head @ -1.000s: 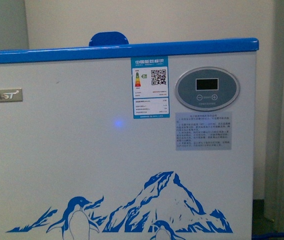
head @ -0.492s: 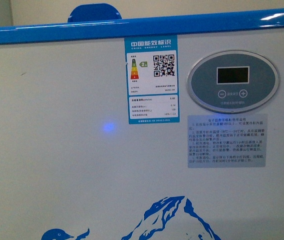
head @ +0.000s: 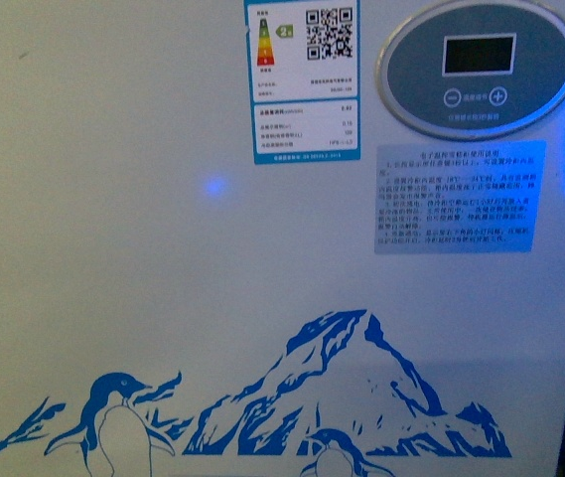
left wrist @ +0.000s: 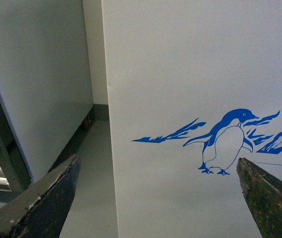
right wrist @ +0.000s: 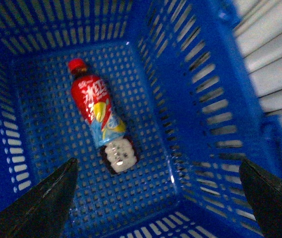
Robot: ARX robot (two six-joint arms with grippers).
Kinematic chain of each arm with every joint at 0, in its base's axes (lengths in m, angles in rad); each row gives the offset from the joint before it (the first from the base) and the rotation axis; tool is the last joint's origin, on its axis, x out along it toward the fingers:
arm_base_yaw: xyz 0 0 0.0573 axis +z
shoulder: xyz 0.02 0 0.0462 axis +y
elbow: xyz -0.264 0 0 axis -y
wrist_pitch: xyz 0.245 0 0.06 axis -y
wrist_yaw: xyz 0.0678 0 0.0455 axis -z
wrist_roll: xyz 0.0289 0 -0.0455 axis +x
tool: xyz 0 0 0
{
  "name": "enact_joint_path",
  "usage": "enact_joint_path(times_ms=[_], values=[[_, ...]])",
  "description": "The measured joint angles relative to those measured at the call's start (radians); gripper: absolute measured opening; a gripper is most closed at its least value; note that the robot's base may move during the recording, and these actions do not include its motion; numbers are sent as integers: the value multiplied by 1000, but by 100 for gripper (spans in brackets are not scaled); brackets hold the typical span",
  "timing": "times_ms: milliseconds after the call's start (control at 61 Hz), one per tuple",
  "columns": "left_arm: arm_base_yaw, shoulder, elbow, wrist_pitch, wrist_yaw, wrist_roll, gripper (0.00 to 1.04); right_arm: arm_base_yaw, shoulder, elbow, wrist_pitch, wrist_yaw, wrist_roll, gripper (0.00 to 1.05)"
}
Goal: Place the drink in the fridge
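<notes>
The fridge (head: 113,298), a white chest freezer with a blue penguin-and-mountain print and an oval grey display panel (head: 478,65), fills the front view from close up; its top rim and lid are out of frame. The drink (right wrist: 100,114), a red-capped bottle with a red and blue label, lies on its side on the floor of a blue slotted basket (right wrist: 195,99) in the right wrist view. My right gripper (right wrist: 158,198) is open above the basket, apart from the bottle. My left gripper (left wrist: 158,198) is open and empty, facing the fridge's front (left wrist: 180,74) beside the penguin print.
In the left wrist view a tall grey cabinet (left wrist: 36,84) stands beside the fridge, with a narrow strip of grey floor (left wrist: 93,188) between them. White ribbed surfaces (right wrist: 274,44) show outside the basket in the right wrist view.
The front view has closed in on the fridge and dropped lower: the blue top rim has left the frame and the penguin and mountain print fills the lower part.
</notes>
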Motion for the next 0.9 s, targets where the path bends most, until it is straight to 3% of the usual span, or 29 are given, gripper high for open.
enact_joint_path(times_ms=[426,902], values=[[0,0,0,0,0,0,97,8,620,282,193,-24,-52,97],[0,0,0,0,0,0,97,43,909,557,162,-19,-101,97]])
